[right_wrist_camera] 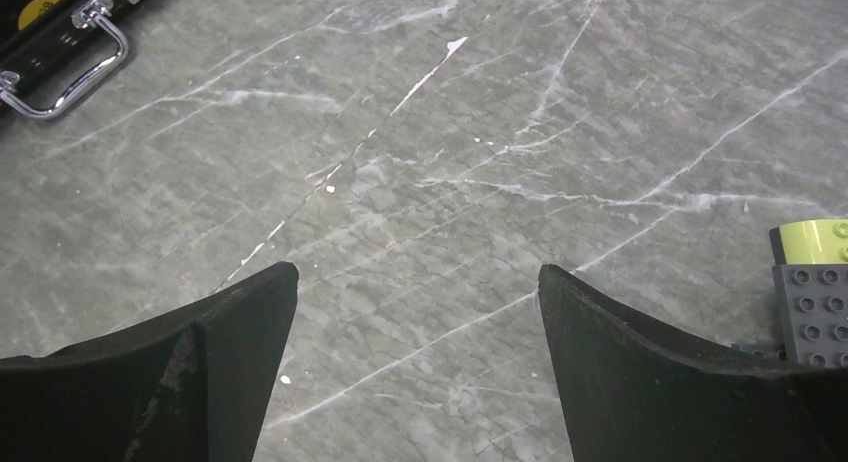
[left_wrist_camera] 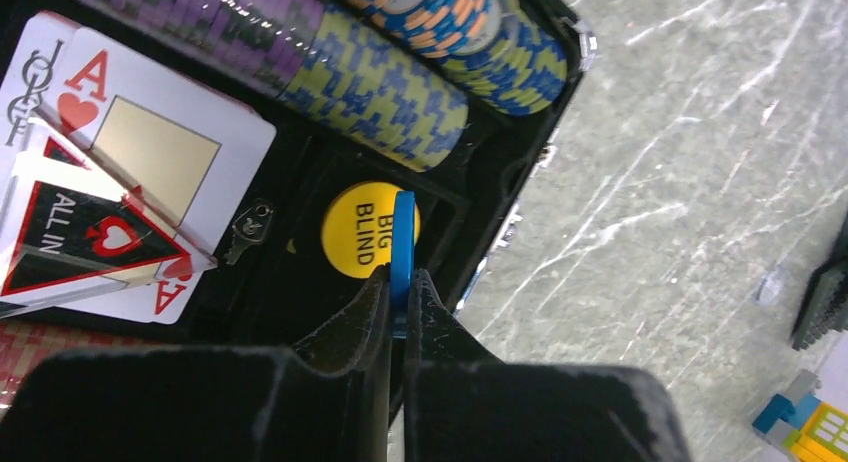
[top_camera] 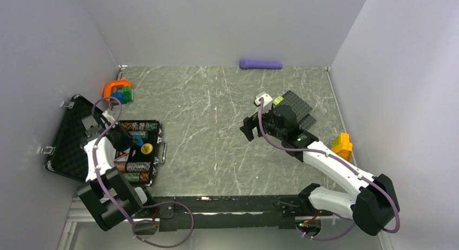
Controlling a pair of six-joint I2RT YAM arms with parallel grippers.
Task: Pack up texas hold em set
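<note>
The black case (top_camera: 67,133) lies open at the left, lid back against the wall. Its tray holds striped chip stacks (left_wrist_camera: 370,82), an ace card (left_wrist_camera: 150,152), a dark red "ALL IN" triangle (left_wrist_camera: 80,237) and a yellow "BIG BLIND" disc (left_wrist_camera: 362,232). My left gripper (left_wrist_camera: 402,274) is shut on a blue disc (left_wrist_camera: 403,232), held on edge just above the yellow disc's compartment; it also shows in the top view (top_camera: 142,146). My right gripper (right_wrist_camera: 417,277) is open and empty over bare table, mid-right in the top view (top_camera: 250,128). The case handle (right_wrist_camera: 70,72) shows at the right wrist view's top left.
An orange ring toy (top_camera: 117,90) sits behind the case. Black studded plates (top_camera: 297,106) with a lime brick (right_wrist_camera: 810,237) lie beside my right gripper. A yellow block (top_camera: 342,145) is at the right edge, a purple object (top_camera: 261,64) at the back wall.
</note>
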